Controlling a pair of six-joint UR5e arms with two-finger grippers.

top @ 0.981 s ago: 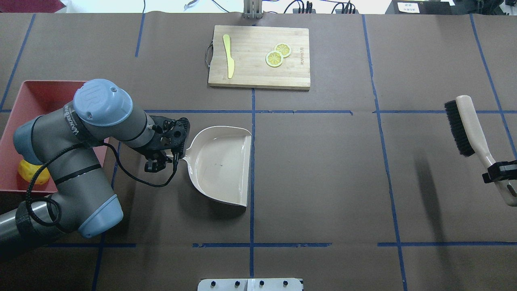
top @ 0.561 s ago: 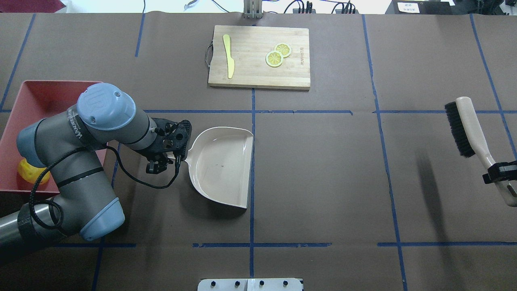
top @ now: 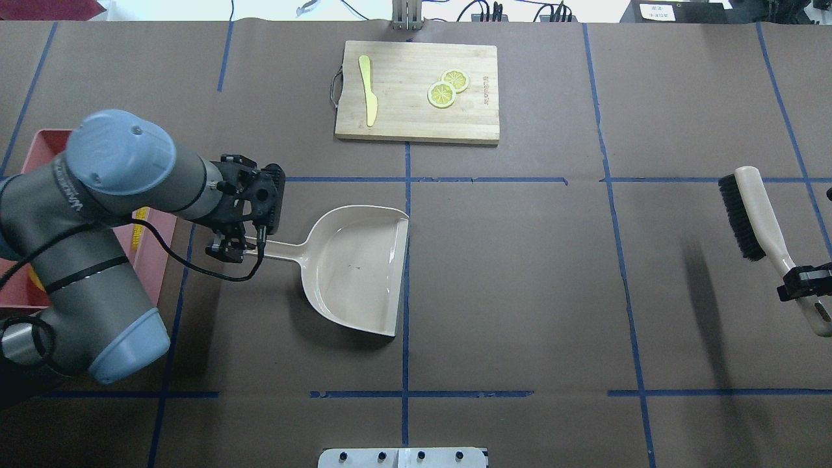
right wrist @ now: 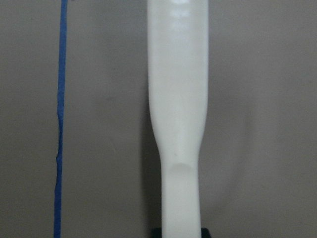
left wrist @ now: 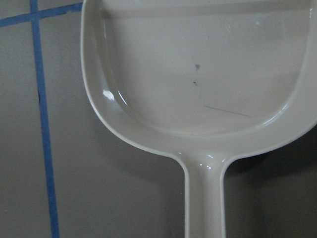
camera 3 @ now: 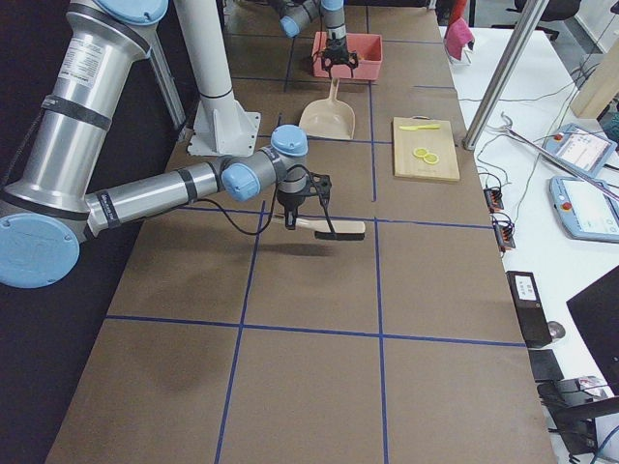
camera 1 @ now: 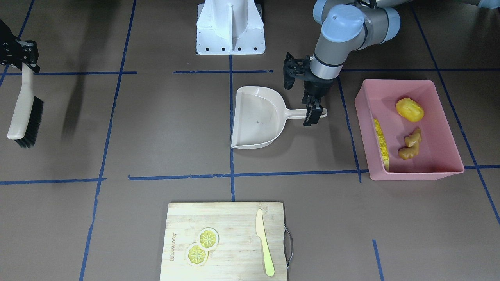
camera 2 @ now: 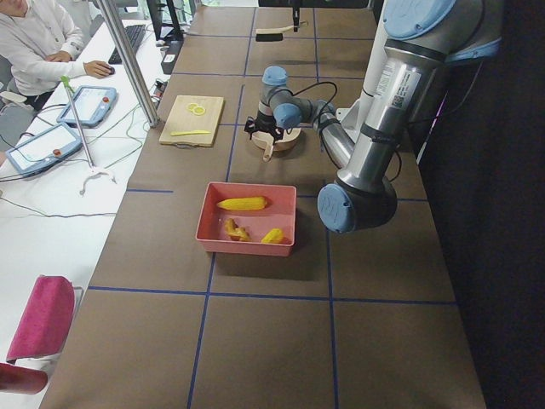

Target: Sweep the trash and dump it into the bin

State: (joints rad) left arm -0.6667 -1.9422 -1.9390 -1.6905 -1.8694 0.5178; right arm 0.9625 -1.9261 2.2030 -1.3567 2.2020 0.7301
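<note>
Left gripper [camera 1: 311, 114]: fingers spread and holding nothing, at the tip of the dustpan [camera 1: 258, 119] handle, centre-right in the front view. A second ago it was closed on the pan's handle. It has backed off while the pan stayed flat and empty, so it looks released and the dump done.

Trash is all in the bin [camera 1: 410, 174], right side: corn cob [camera 1: 381, 142], potato lump [camera 1: 409, 109], ginger root [camera 1: 410, 144].

Right gripper [camera 1: 17, 54], far left, pinches the brush [camera 1: 21, 105] and is partly cut off. Overhead, the left arm hides most of the bin.
</note>
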